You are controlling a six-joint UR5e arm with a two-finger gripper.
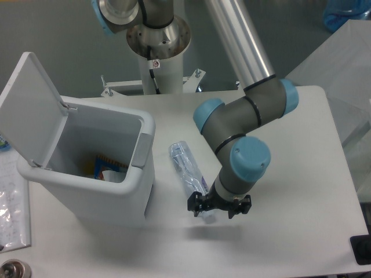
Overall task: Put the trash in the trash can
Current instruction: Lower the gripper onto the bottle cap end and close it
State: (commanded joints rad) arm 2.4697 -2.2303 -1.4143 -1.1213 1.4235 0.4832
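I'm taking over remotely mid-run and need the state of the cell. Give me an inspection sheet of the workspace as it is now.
Surface: white table, bare around the work area.
Job's things: clear bottle lying on its side beside the bin; trash can with lid up, some colourful item already inside. No cup seen.
Clutter: papers at the left edge; a round metal object at the bottom-left corner.
Grippers: gripper low at the bottle's cap end, fingers spread either side; contact cannot be told.
Cables: a black cable on the arm's white pedestal.
Surroundings: grey wall; clear plastic sheeting on the right.
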